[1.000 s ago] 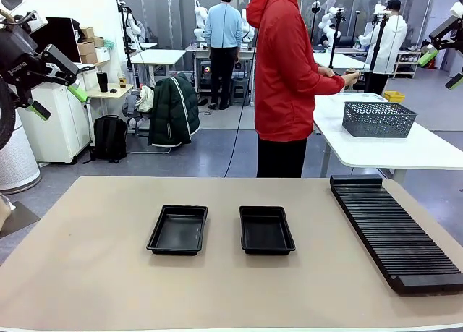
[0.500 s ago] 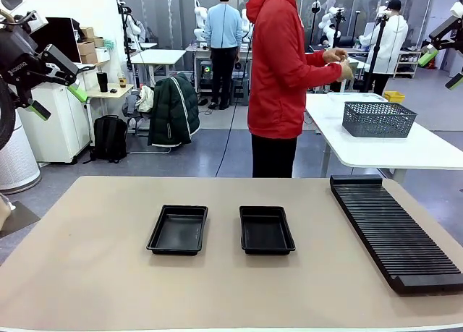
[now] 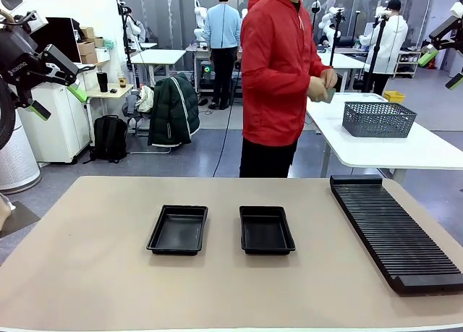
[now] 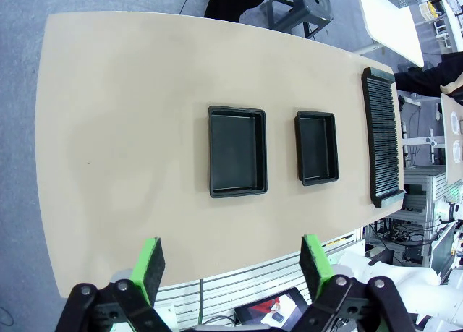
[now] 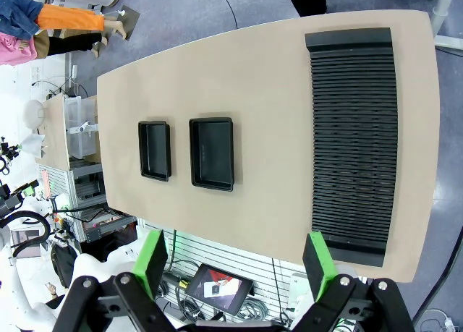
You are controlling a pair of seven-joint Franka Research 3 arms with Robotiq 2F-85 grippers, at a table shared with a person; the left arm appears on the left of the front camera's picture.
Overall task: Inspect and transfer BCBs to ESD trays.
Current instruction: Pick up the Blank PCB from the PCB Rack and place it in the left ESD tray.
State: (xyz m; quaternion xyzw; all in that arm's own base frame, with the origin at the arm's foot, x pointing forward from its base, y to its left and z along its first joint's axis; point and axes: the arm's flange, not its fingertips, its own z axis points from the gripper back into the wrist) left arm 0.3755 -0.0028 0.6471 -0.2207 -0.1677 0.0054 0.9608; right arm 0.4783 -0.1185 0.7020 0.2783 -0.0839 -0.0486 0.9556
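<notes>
– Under the left claw (image 4: 231,263), what is there?
– Tan table (image 4: 108,129), far below it. The claw's two green-tipped fingers (image 4: 150,263) stand spread wide, with nothing between them. Straight ahead of the gap lies the first tray (image 4: 237,151), black and bare inside. The second tray (image 4: 316,147) lies beside it, with a gap between their rims, on the side of the long ribbed rack (image 4: 382,137).
– How much room is there around them?
– Plenty. Away from the rack, a broad bare stretch runs from the first tray's rim to the table's rounded end. A narrower bare strip parts the second tray from the rack. Bare top also lies between both trays and each long edge.
– And the right claw (image 5: 235,263)?
– Likewise released, fingers apart and bare, high above the near edge. The rack lies ahead of one finger, just inside the table's end, and reaches nearly from one long edge to the other. The trays lie ahead of the other finger.
– Any boards?
– A person (image 3: 278,71) in a red jacket stands beyond the far edge, well apart from both claws. Their hands (image 3: 322,84) are together at chest height around something small and pale green (image 3: 329,95). It is too small to tell whether it is a board. A grey mesh basket (image 3: 378,118) sits on the white table (image 3: 405,155) beside them.
</notes>
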